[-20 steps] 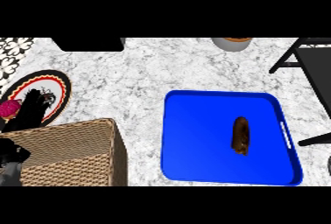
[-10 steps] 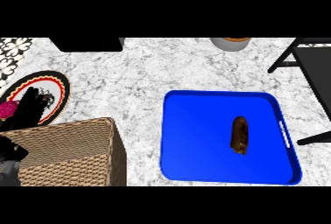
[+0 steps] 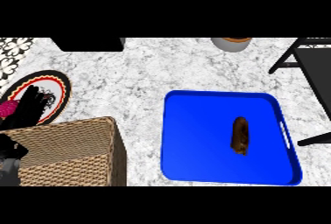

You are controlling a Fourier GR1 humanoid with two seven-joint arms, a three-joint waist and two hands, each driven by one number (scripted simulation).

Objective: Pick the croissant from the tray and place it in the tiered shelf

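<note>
Head view: croissant (image 3: 241, 135) lies untouched on tray (image 3: 194, 131); shelf (image 3: 318, 61) far right. Pick and place both pending. Left hand (image 3: 29, 105) rests at left, fingers straight, empty; right hand not visible.

The left hand (image 3: 29, 107) is black. The plate (image 3: 57, 89) under it has black, red and yellow rings round a white centre. At the hand's left edge sits something magenta (image 3: 6, 107), too cut off to name. Just below the hand, the basket (image 3: 71, 148) is tan with a woven wicker pattern. To the hand's right the counter (image 3: 129, 74) is white, marbled with grey. Well to the right of the hand, the tray (image 3: 194, 131) is bright blue and the croissant (image 3: 241, 135) dark brown. Farthest right of the hand, the shelf (image 3: 317, 65) is black.
</note>
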